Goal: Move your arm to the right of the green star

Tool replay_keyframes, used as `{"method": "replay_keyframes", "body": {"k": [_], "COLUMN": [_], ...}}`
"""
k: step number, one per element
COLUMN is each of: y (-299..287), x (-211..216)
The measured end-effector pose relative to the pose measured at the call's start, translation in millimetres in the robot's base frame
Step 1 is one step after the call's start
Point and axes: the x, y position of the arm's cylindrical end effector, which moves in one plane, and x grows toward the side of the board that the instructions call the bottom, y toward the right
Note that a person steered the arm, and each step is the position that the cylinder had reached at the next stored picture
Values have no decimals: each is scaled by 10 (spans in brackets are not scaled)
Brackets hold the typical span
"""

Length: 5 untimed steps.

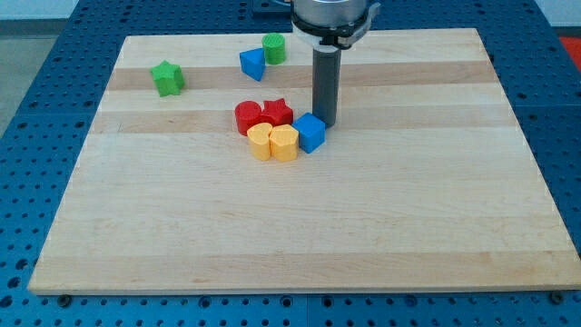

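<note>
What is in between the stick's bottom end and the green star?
In the camera view, the red star and red round block lie roughly between my tip and the green star; past them the wood is bare.

The arm's housing (333, 20) is cut off by the view's top edge, so only its lower collar and the rod show. My tip (325, 123) sits just behind the blue cube (310, 133), and whether they touch cannot be told. The 2 yellow blocks (273, 143) press together; the left one is a heart, the other is many-sided. The red block (248, 117) beside the red star (278, 112) is partly hidden.
</note>
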Motion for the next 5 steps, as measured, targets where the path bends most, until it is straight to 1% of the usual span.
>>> {"method": "replay_keyframes", "body": {"k": [1,2,3,4,5], "y": [398,606,504,310,420], "x": [79,370,537,497,321]}}
